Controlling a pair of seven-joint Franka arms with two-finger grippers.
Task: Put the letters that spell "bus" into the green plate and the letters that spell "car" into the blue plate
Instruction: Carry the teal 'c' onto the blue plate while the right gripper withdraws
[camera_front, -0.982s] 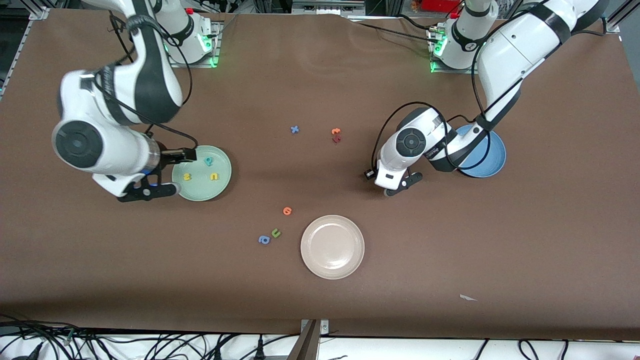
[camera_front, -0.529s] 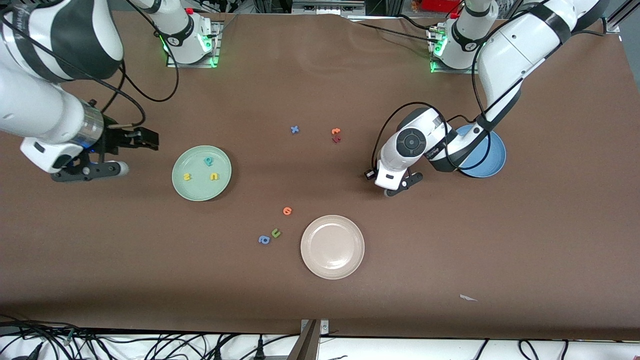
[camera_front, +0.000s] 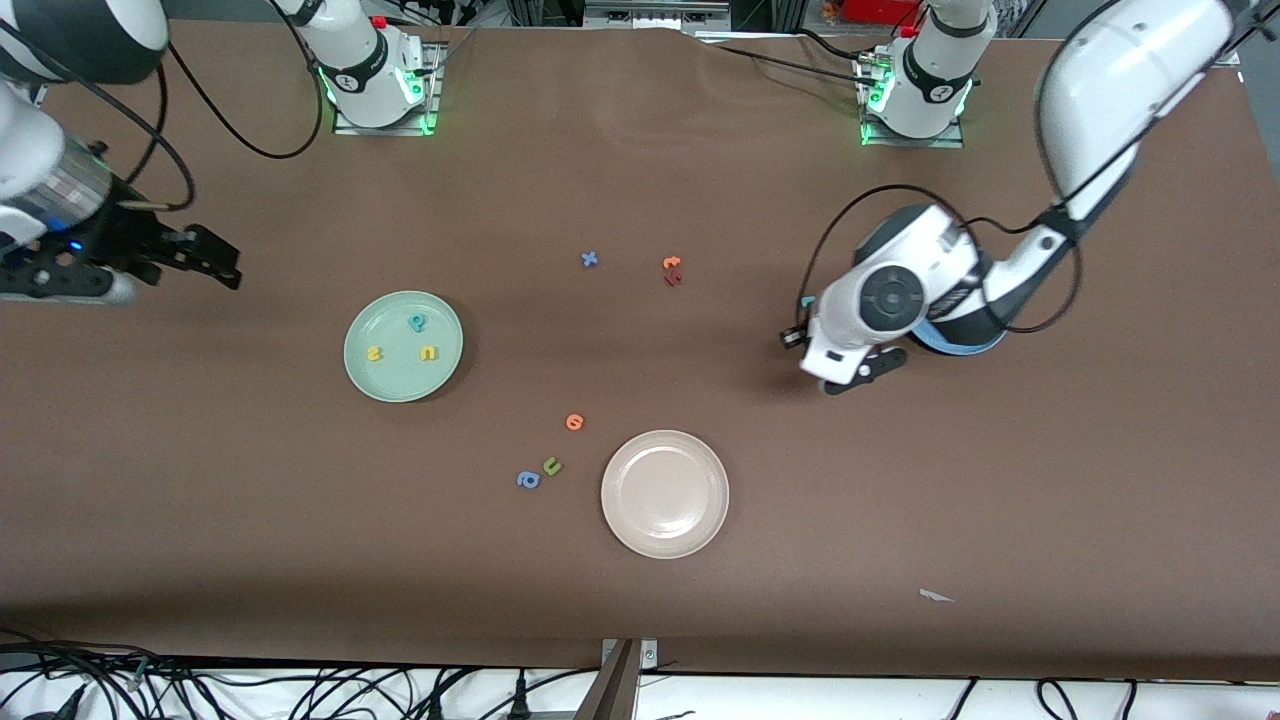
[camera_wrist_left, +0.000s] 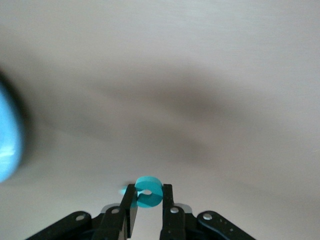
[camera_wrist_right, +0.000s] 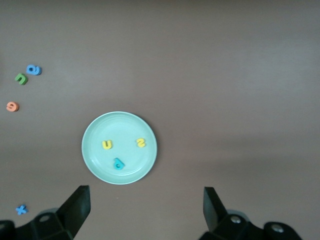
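Brown counter (camera_front: 640, 620): green plate (camera_front: 365, 375) already carries teal "b" (camera_front: 416, 322), yellow "u" (camera_front: 428, 353) and yellow "s" (camera_front: 375, 353); blue plate (camera_front: 975, 345) lies mostly hidden under the left arm. Right pincer (camera_front: 215, 262) gapes empty off the green plate toward the right arm's end; left pincer (camera_wrist_left: 146, 202) is clenched on the teal "c" (camera_wrist_left: 148, 191) beside the blue plate, and so thin a pinch on foam could likely slip or release short of the rim.

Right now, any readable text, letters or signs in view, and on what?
"b" teal foam letter, "u" yellow foam letter, "s" yellow foam letter: in round mint-green plate.
"x" blue foam letter: on brown table.
"u" green foam letter: on table.
"a" blue foam letter, "e" orange foam letter: on table.
Other loose letters: too small to read.
No printed labels legible.
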